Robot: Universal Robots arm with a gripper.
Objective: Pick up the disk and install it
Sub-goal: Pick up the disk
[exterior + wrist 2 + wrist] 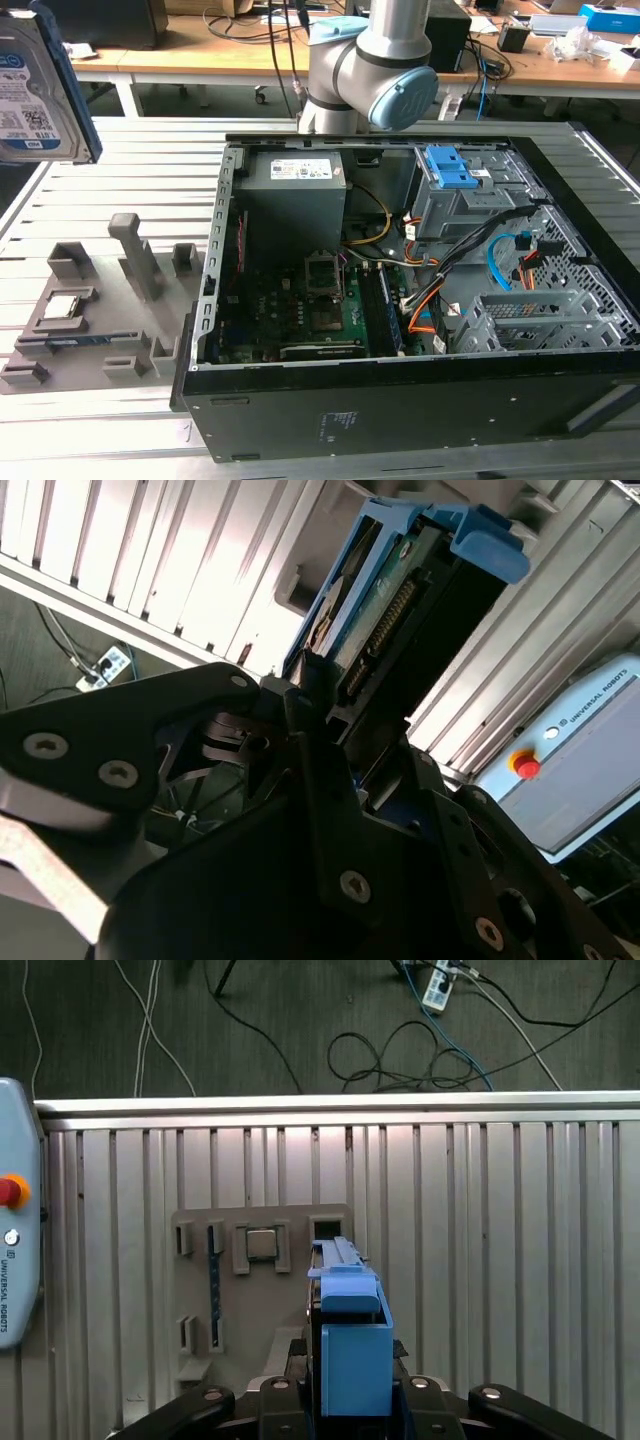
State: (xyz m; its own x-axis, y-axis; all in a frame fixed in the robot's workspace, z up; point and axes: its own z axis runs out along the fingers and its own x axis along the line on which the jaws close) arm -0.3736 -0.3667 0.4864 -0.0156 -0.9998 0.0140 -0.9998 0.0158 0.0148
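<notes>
The disk (40, 85), silver with a white-and-blue label and blue side rails, hangs high at the exterior view's left, well above the table. In the first wrist view the disk (347, 1335) is edge-on, its blue rail facing the camera, with my gripper (350, 1385) shut on it from both sides. The second wrist view shows the disk (400, 610) with its connector edge exposed and a black finger (300, 695) pressed against it. Straight below lies the grey fixture tray (300, 1222).
The open computer case (215, 300) fills the table's middle, with a blue-latched drive bay (450, 170) and a metal cage (530, 320). The grey fixture tray (130, 300) holds a square chip (62, 306) and a memory stick (75, 341). A control pendant (15, 1250) lies beside the slatted table.
</notes>
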